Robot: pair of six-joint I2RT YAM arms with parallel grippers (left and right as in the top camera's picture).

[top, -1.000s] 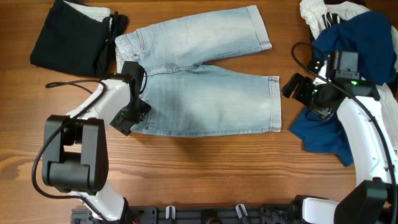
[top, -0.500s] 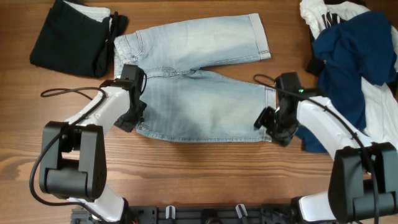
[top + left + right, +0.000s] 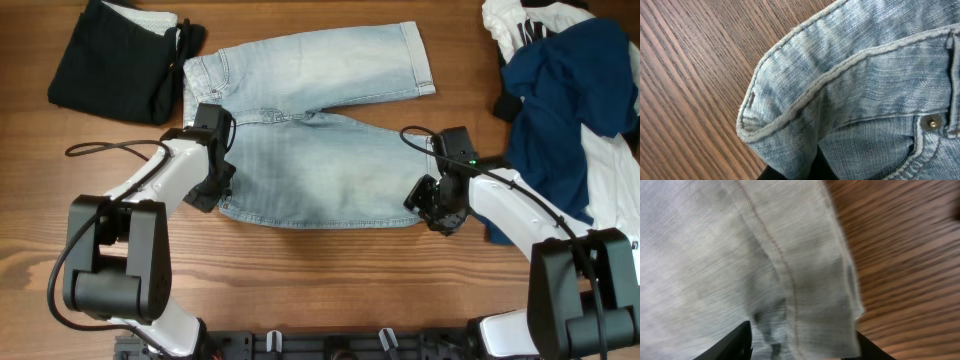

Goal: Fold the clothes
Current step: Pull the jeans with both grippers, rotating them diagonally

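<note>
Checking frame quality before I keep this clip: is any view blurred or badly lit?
Overhead: sharp, evenly lit, only soft shadows around the denim shorts. Left wrist: crisp, waistband and rivet in focus. Right wrist: smeared, the table grain streaked and the hem soft, probably motion blur.

Worktop [image 3: 330,290]: one, wood grain.
Arms: two. Grippers: two, one per arm, the left gripper [image 3: 205,190] and the right gripper [image 3: 432,205].
Denim shorts [image 3: 320,150]: one pair, two legs.
Black garment [image 3: 105,60]: one, folded, far-left corner. One white cloth [image 3: 150,17] shows from under it.
Blue garment [image 3: 565,100]: one, crumpled, right side.
White garment [image 3: 510,20] in the same heap: at least one. Exact count cannot be told, since the pieces overlap.
Heaps of loose clothes: one.
Left wrist view: one metal rivet [image 3: 931,121] on the denim.
</note>
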